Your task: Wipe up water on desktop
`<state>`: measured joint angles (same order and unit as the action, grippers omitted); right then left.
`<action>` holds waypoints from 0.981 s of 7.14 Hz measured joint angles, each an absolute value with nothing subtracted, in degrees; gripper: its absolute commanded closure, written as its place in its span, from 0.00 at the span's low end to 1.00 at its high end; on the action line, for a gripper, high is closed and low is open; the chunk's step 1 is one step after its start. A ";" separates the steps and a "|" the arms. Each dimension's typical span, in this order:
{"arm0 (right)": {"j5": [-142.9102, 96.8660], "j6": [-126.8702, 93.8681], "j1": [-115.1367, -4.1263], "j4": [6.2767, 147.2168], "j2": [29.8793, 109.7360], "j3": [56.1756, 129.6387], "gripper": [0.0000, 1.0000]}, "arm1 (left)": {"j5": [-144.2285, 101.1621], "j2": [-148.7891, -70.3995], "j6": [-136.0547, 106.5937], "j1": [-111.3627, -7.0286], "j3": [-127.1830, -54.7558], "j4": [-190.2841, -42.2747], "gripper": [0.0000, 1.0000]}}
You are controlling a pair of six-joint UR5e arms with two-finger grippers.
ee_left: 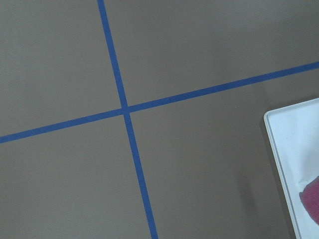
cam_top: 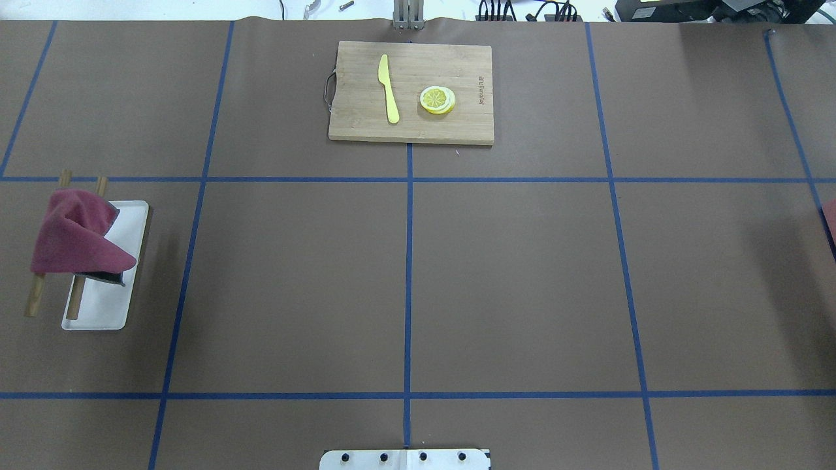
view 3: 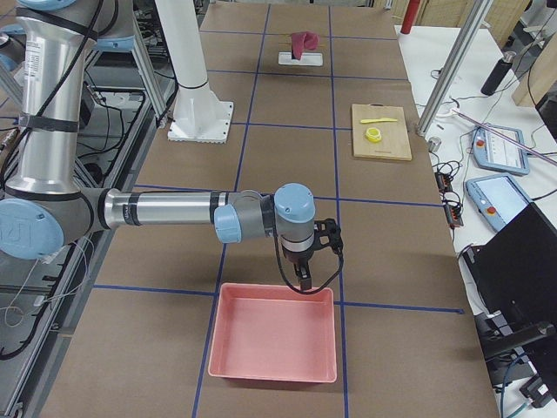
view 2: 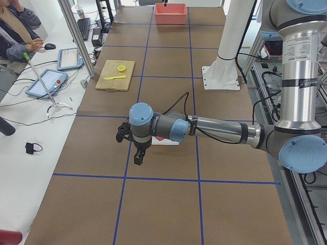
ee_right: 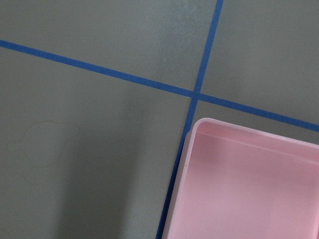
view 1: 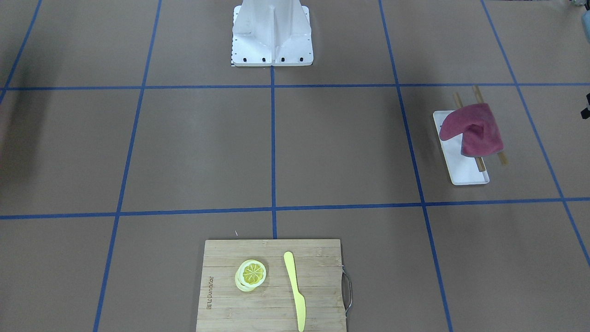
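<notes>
Brown matte surface (cam_top: 509, 281) is crossed by blue tape (cam_top: 408, 274); a faint ring (ee_right: 47, 139) — possibly the water — is seen on it near the pink bin (ee_right: 249, 184). The red cloth (cam_top: 75, 232) is draped over two wooden rods (cam_top: 34, 300) at the white tray (cam_top: 98, 313), close to the left pincer (view 2: 138, 155). It is judged soft, light, limp — best pinched at its raised fold. Whether that one or the right pincer (view 3: 302, 277) is parted cannot be told.

Over on the operators' side: long white bench (view 2: 18, 178), carrying two tablet pendants (view 2: 47, 83), a keyboard (view 2: 83, 28), a mouse (view 2: 49, 46) and loose black cables. Slanted aluminium post (view 2: 78, 38) rising at its edge. Soft, even light overhead, only faint shadows
</notes>
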<state>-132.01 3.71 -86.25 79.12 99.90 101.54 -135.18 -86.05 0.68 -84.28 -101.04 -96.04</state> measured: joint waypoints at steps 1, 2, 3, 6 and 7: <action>-132.01 3.76 -86.25 76.10 100.52 100.78 0.00 | -135.34 -86.09 0.70 -84.28 -101.25 -96.21 0.02; -131.99 3.82 -86.24 73.67 101.11 100.11 0.00 | -135.50 -86.12 0.73 -84.29 -101.44 -96.26 0.02; -131.92 3.80 -86.23 72.44 101.36 99.76 0.00 | -135.57 -86.13 0.72 -84.29 -101.51 -96.28 0.02; -131.72 3.48 -86.25 71.76 101.45 99.51 0.00 | -135.67 -86.10 0.71 -84.29 -101.71 -97.19 0.02; -131.81 3.42 -86.26 71.78 101.58 99.47 0.00 | -135.64 -86.02 0.65 -84.29 -101.68 -97.81 0.02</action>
<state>-131.81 3.42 -86.26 71.78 101.58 99.47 -135.64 -86.02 0.65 -84.29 -101.68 -97.81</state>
